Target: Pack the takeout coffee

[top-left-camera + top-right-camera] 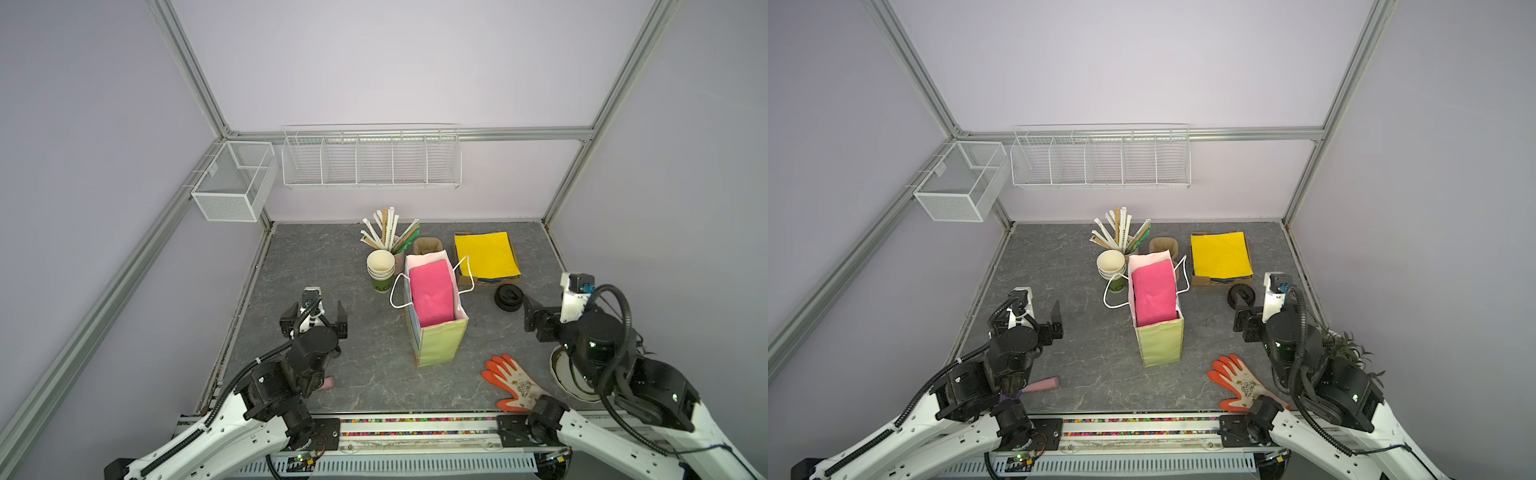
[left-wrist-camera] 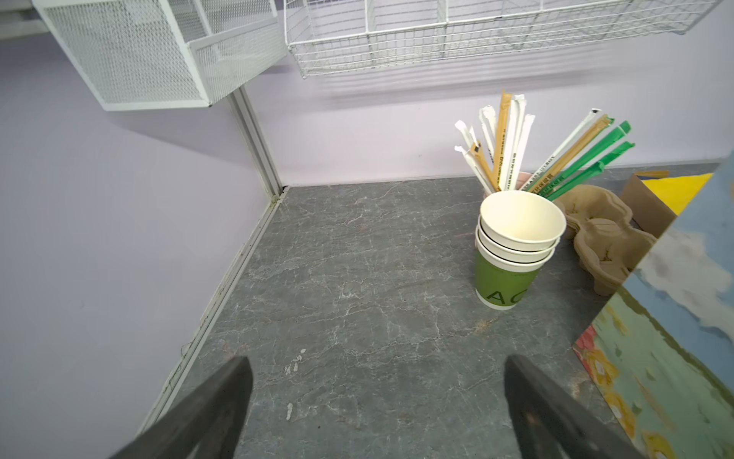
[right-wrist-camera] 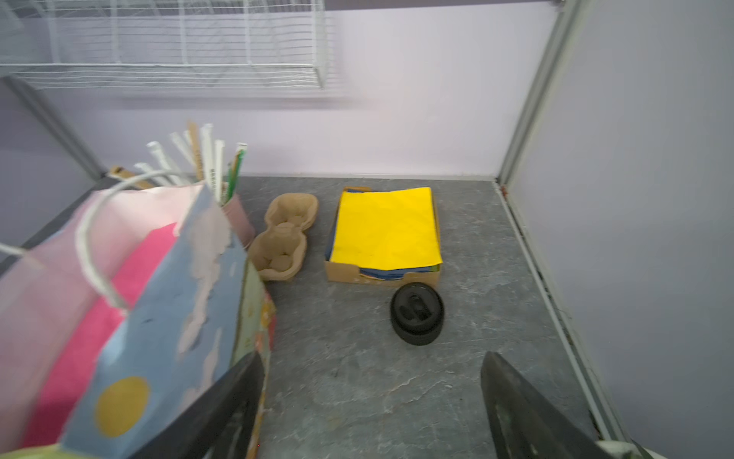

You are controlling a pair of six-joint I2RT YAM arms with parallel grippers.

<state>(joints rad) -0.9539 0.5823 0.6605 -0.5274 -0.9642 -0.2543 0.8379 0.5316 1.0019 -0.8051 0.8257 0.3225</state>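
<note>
In both top views the left gripper [image 1: 314, 309] hovers left of the gift bag [image 1: 440, 343], its jaws spread wide and empty. The right wrist view shows the right gripper [image 3: 372, 357] equally wide apart, holding nothing, hovering high on the bag's right. The bag stands upright with pink tissue paper [image 1: 432, 297] inside; the black cup lids lie right of the bag, just ahead of the right gripper.

The black cup lids lie right of the bag [image 1: 1160, 340], before the box [image 1: 1202, 281].

The left arm [image 1: 307, 353] hides most of a pink object [image 1: 329, 381] in a top view, and the right wrist view blurs the paper bag [image 3: 159, 318].
</note>
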